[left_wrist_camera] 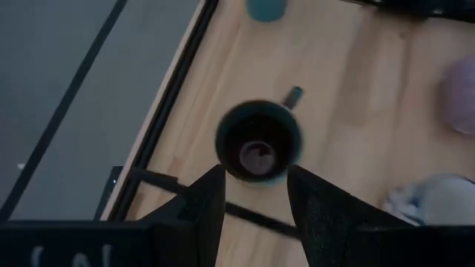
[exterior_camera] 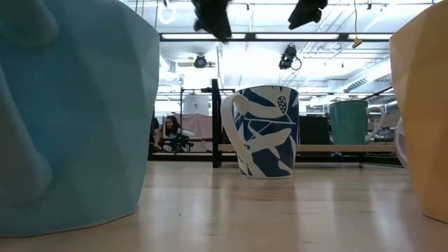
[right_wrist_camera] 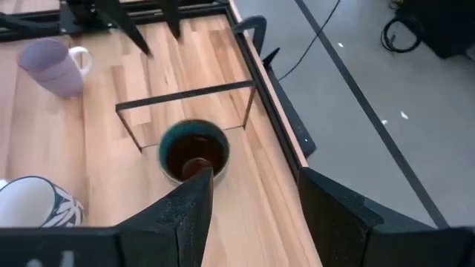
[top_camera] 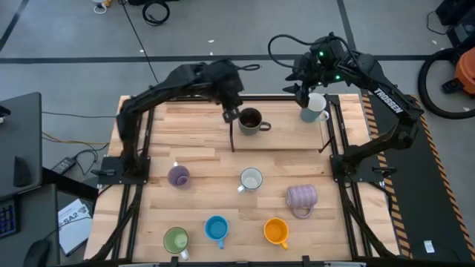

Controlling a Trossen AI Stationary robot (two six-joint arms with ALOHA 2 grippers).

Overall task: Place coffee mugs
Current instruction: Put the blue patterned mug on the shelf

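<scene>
left gripper [top_camera: 231, 113] hovering over dark mug [top_camera: 251, 120] at worktop's far edge, fingers apart, gripping nothing; careless move risking clipping rim, tipping mug. right gripper [top_camera: 306, 95] over teal mug [top_camera: 312, 108] near far right corner, fingers apart. glazed, rounded, handled mugs sitting on pale wood planks.

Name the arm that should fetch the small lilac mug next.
Left, probably. The lilac mug stands on the left side, nearer the left gripper, open by the dark mug; the right gripper hangs open over the teal mug.
</scene>
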